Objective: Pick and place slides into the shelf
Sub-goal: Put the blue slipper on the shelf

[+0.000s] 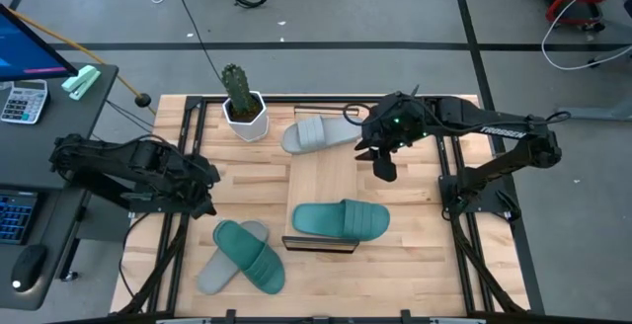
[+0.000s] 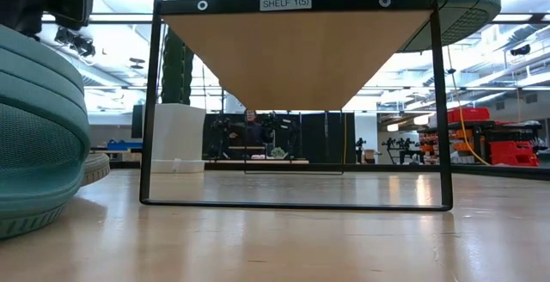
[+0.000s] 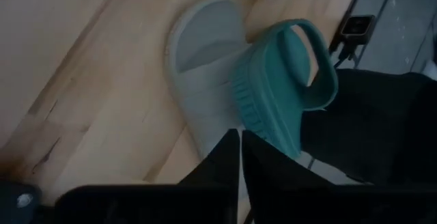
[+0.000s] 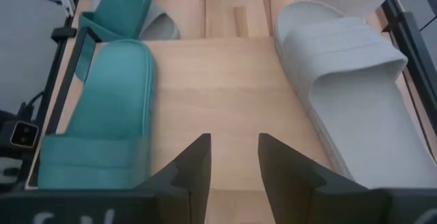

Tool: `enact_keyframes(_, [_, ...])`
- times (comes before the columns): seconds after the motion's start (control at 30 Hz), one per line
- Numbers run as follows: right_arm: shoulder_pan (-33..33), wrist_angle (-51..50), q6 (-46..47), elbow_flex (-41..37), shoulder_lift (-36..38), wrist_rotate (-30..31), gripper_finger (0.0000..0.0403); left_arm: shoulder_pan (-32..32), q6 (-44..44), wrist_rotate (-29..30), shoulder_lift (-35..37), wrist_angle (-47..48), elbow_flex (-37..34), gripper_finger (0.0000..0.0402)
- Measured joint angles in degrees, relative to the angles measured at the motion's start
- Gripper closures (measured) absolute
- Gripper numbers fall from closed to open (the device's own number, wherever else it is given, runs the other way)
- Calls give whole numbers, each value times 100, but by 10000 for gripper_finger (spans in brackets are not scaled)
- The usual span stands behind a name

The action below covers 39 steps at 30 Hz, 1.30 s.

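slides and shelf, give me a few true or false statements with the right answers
1. A teal slide lies on the shelf. True.
2. The grey slide near the cactus pot lies wholly on the bare tabletop. False: the right wrist view shows part of it resting over the shelf's far end.
3. The other teal slide lies partly on top of a second grey slide. True.
4. The right gripper is shut on a slide. False: its fingers stand apart with nothing between them, above the shelf board.
5. The left gripper is shut and holds no slide. True.
6. All four slides are on the shelf. False: two lie on the tabletop.
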<state>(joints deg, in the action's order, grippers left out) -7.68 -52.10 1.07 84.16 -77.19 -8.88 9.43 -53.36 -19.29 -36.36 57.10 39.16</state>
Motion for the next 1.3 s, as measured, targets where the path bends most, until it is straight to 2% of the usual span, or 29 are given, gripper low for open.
enact_keyframes(0.23, [0,48,92,0,0,11,275,0,-176,-1,2,16,0,319])
enact_keyframes(0.57, [0,73,175,0,0,25,275,0,-920,-1,0,-59,0,175])
enact_keyframes(0.8, [0,83,180,0,-2,25,275,0,-1397,5,-64,-494,-2,97])
enact_keyframes(1.0, [0,79,180,0,-2,25,275,154,-1491,4,-419,-1022,-4,67])
enact_keyframes(1.2, [0,77,177,0,-2,25,275,424,-1309,17,-1042,-708,-5,68])
enact_keyframes(1.3, [0,77,153,0,-2,25,275,569,-1350,-43,-1285,-865,-20,69])
